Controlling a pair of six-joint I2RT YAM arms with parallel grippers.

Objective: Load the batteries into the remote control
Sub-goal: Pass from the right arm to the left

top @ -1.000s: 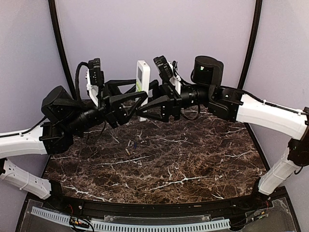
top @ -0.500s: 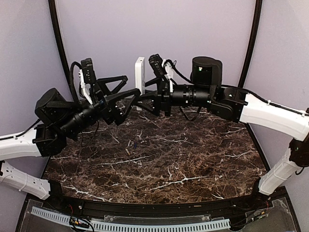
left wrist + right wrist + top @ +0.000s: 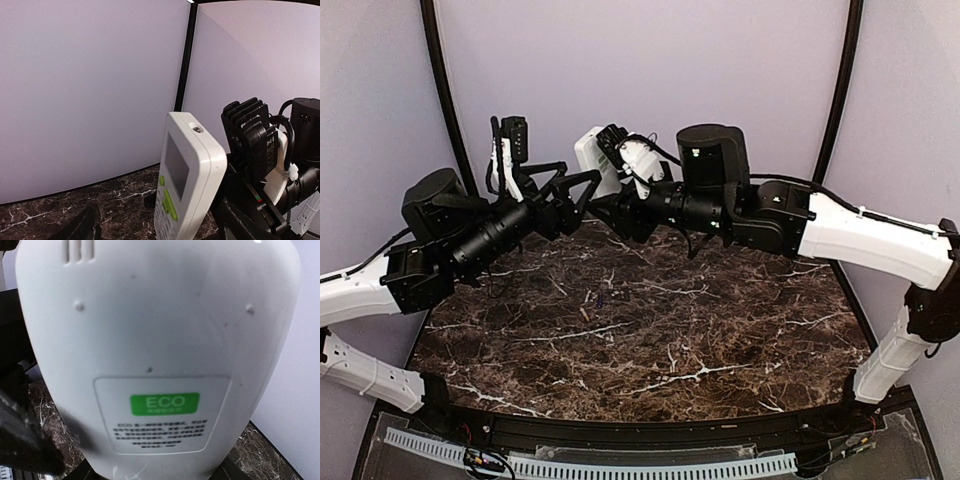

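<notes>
Remote control (image 3: 588,152), probably light, stiff, slick: right gripper (image 3: 610,203) clamped its six-o'clock end; left gripper (image 3: 580,192) gaped empty at nine o'clock.

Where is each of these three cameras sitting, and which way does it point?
Top external: above and behind the bases, looking down over the marble table; both arms show, right gripper holding up the remote control.
Left wrist: on the left arm, facing the back wall and the remote control's button side; own finger at bottom edge.
Right wrist: on the right arm, close against the remote control's labelled back; own fingers not clear.
Shared: the remote control.
</notes>
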